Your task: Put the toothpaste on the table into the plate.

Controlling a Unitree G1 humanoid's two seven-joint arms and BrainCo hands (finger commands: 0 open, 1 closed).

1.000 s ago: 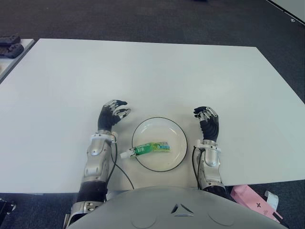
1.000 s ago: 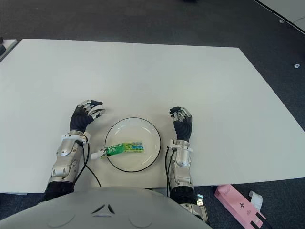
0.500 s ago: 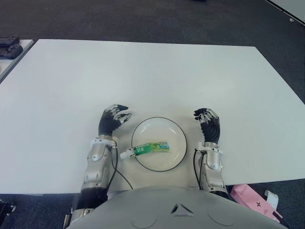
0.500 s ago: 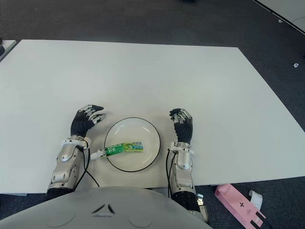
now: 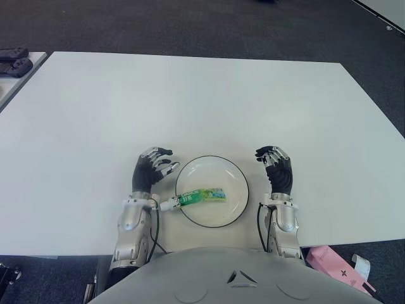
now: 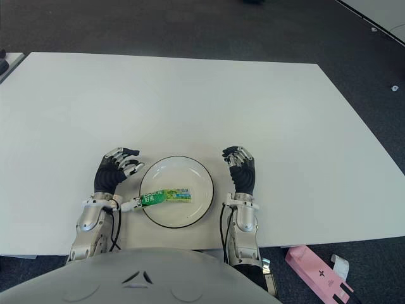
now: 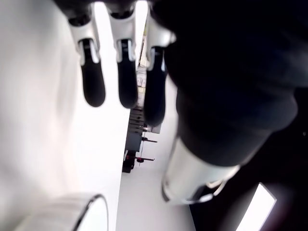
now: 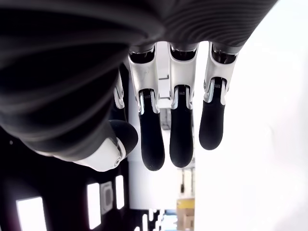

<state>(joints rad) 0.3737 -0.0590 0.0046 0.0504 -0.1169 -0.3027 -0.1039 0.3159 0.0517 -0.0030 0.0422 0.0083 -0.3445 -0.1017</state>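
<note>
Left hand drawn back nearer plate, fingers loose and empty, toothpaste across plate's left rim, right hand beside plate's right, relaxed, empty.

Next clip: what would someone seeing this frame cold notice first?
A green-and-white toothpaste tube lies across the round white plate with a dark rim near the front edge of the white table, its white cap end poking over the plate's left rim. The left hand and right hand flank the plate, both empty with fingers relaxed.
</note>
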